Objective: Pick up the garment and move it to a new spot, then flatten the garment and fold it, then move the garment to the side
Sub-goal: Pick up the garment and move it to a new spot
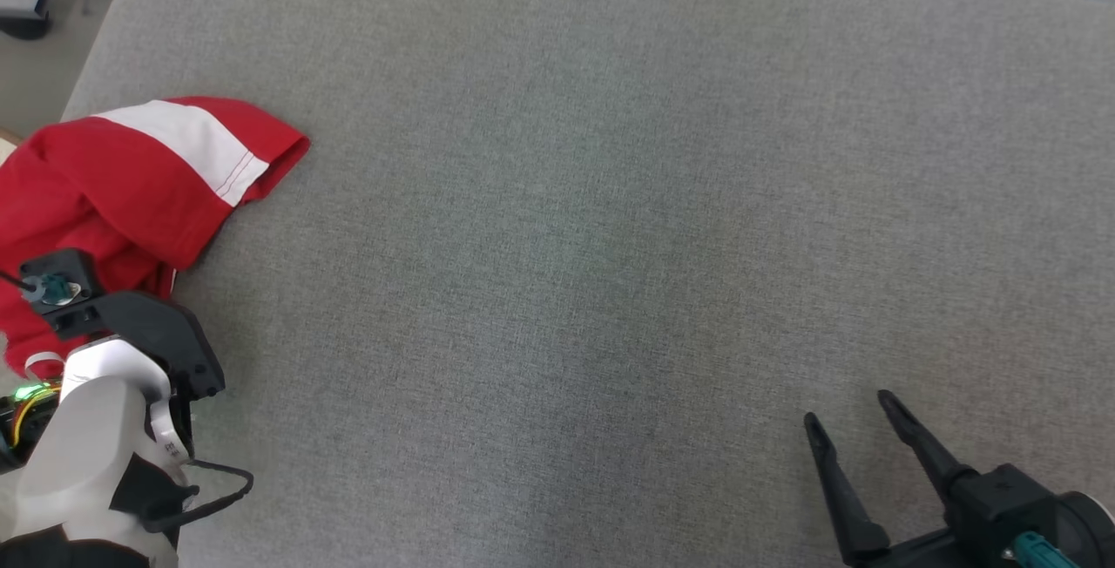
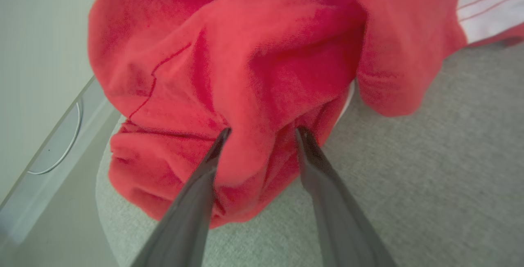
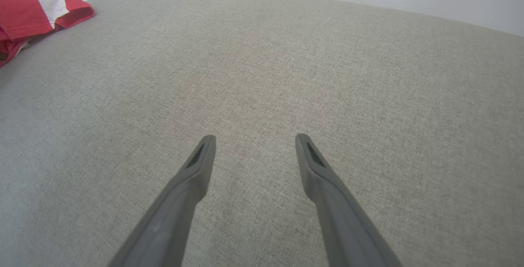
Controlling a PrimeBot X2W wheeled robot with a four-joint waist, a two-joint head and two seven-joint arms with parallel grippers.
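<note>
left hand (image 2: pixel 263 131): fingers (image 2: pixel 196 193) apart, straddling a raised fold of the red garment (image 1: pixel 131 193); both tips are sunk into the cloth and the fold bulges between them.
left arm: pale forearm and black wrist at the near left of the head view, over the garment's near part.
right hand (image 1: pixel 847 407): fingers spread wide with nothing between them, at the near right over bare surface (image 1: pixel 610 246), well apart from the garment.
red garment: bunched in a crumpled heap at the left edge of the surface, near a rounded corner in the left wrist view.
white band (image 1: pixel 187 145): runs across the garment's far part, beside an open hem that points right.
surface: grey woven fabric, bare from the garment across to the right hand.
contact: cannot tell whether the left fingers squeeze the fold or merely press beside it.
</note>
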